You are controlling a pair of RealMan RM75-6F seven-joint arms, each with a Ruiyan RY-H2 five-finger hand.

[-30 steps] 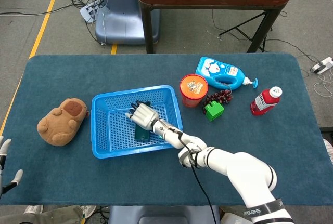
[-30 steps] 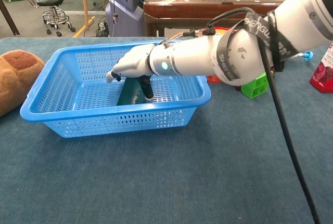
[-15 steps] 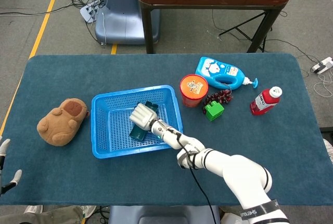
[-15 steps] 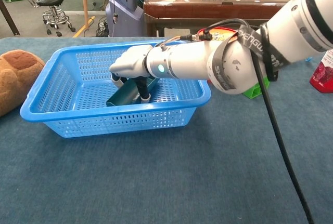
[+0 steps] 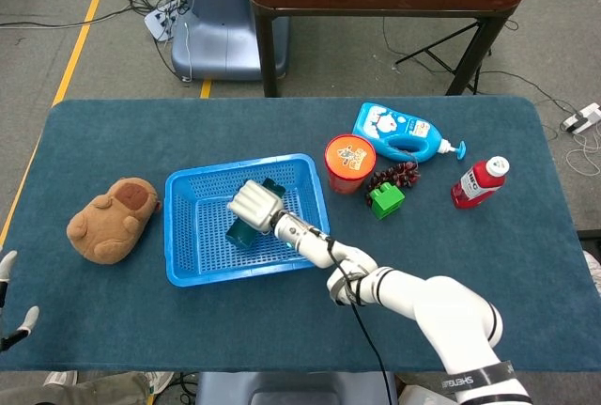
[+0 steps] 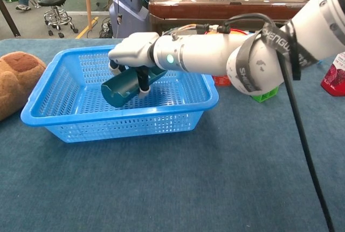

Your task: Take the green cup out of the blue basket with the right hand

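We see the right hand [image 6: 132, 54] curled around the green cup [image 6: 123, 88], fingers wrapped over its upper side, thumb visible on its near side. The cup lies tilted on its side in the grip, closed end toward the near left, raised off the floor of the blue basket [image 6: 70, 129] but within its walls. In the head view the same hand [image 5: 254, 204] covers most of the cup [image 5: 238, 233], approx. mid-basket, a bit toward the far right corner.

The left hand [image 5: 7, 303] shows only at the near left edge of the head view, w/ fingers apart and nothing in them.

Left of the basket [image 5: 180, 273] sits a brown plush toy [image 5: 113, 220] on the blue table [image 5: 470, 226]. Just right of the basket's far corner stands an orange-lidded can [image 5: 349, 163]. Beside it, a dark bead cluster [image 5: 394, 177] touches a green block [image 5: 386, 199]. Further right lies a blue bottle [image 5: 399, 132] and a red bottle [image 5: 479, 182], well apart from the basket.
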